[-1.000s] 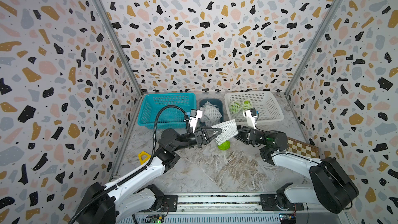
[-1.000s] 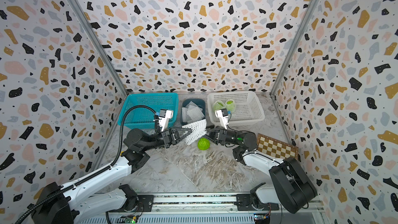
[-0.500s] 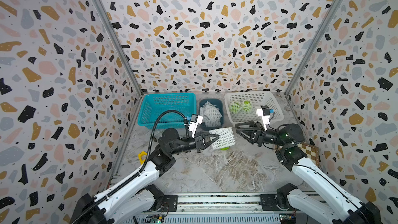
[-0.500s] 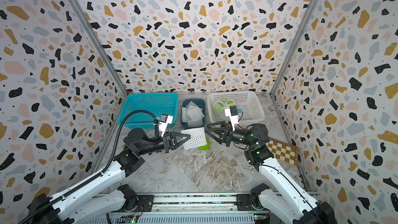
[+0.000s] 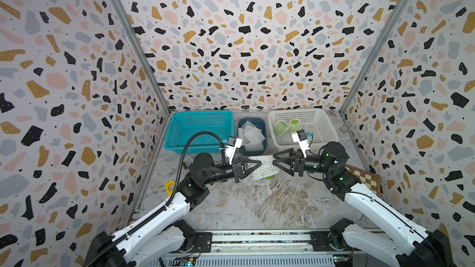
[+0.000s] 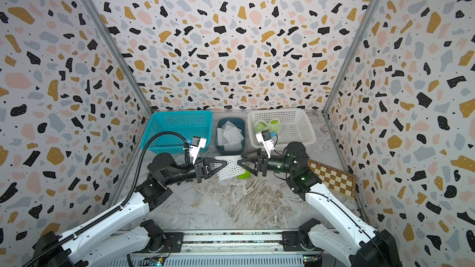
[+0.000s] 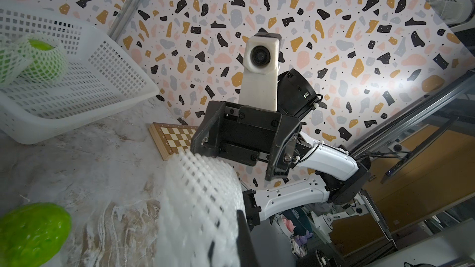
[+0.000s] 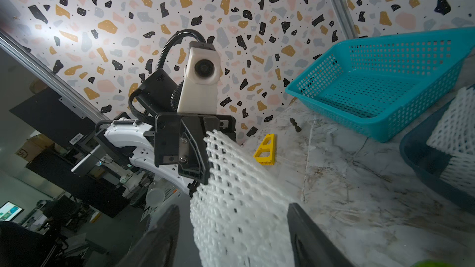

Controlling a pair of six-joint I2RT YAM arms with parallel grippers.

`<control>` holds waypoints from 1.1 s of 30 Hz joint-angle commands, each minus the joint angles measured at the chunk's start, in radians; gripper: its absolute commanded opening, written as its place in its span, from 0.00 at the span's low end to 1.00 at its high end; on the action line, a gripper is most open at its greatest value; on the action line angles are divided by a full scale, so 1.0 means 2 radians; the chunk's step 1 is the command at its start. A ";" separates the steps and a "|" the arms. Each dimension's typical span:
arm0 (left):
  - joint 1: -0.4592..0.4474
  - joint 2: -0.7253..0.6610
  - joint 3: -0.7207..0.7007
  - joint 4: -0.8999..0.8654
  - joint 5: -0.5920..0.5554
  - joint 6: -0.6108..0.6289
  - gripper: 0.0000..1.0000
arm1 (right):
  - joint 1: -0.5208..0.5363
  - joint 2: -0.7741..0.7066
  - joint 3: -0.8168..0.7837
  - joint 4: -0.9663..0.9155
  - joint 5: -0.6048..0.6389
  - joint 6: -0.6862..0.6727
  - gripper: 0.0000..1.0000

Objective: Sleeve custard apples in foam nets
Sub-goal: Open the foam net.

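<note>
Done: two sleeved custard apples [image 5: 280, 127] sit in the white lattice basket [image 5: 323, 129], far right.
Left to do: the third custard apple [image 6: 244, 175] lies bare on the marble-patterned worktop [image 5: 257, 201], mid-scene, just under the held net. By my reading the task is about two-thirds finished.
Left gripper [image 5: 258, 162]: jaws closed on one end of a foam net [image 5: 264, 169], holding it off the worktop.
Right gripper [image 5: 273, 158]: jaws apart, straddling the net's free end. They do not appear to pinch it yet.
Step in hand: probably taking the free end so the sleeve can be stretched open.
Spare nets [image 5: 250, 134]: heaped in the small dark-blue bin [image 5: 252, 118], between the baskets.
Teal basket [image 5: 198, 129]: far left, rigid perforated plastic, holds nothing.
Net texture: soft white foam mesh with diamond holes, a flattened tube that sags from the grip.
Fruit: glossy bright green and rounded. The skin pattern is blurred in the left wrist view.
</note>
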 commanded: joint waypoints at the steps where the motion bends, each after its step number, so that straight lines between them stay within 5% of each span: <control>1: 0.002 -0.010 0.005 0.008 0.004 0.013 0.00 | 0.000 -0.018 0.019 -0.028 0.011 -0.018 0.70; 5: 0.003 -0.013 0.008 -0.004 0.002 0.023 0.00 | 0.001 -0.017 0.012 -0.014 -0.010 -0.005 0.65; 11: 0.002 -0.004 0.011 -0.006 0.007 0.023 0.00 | 0.014 -0.010 0.012 0.024 -0.050 0.010 0.43; 16: 0.003 -0.003 0.013 -0.002 0.007 0.025 0.00 | 0.025 -0.001 0.018 0.024 -0.053 0.005 0.45; 20: 0.002 0.000 0.014 -0.008 0.010 0.024 0.00 | 0.025 0.004 0.025 0.005 -0.040 -0.014 0.22; 22: 0.002 0.001 0.014 -0.013 0.012 0.021 0.06 | 0.026 0.003 0.034 -0.022 -0.017 -0.036 0.10; 25: 0.003 -0.003 0.021 -0.052 0.004 0.022 0.29 | 0.025 -0.001 0.051 -0.064 0.009 -0.074 0.03; 33: 0.004 -0.010 0.020 -0.069 0.015 0.008 0.38 | 0.035 -0.004 0.072 -0.126 0.033 -0.130 0.01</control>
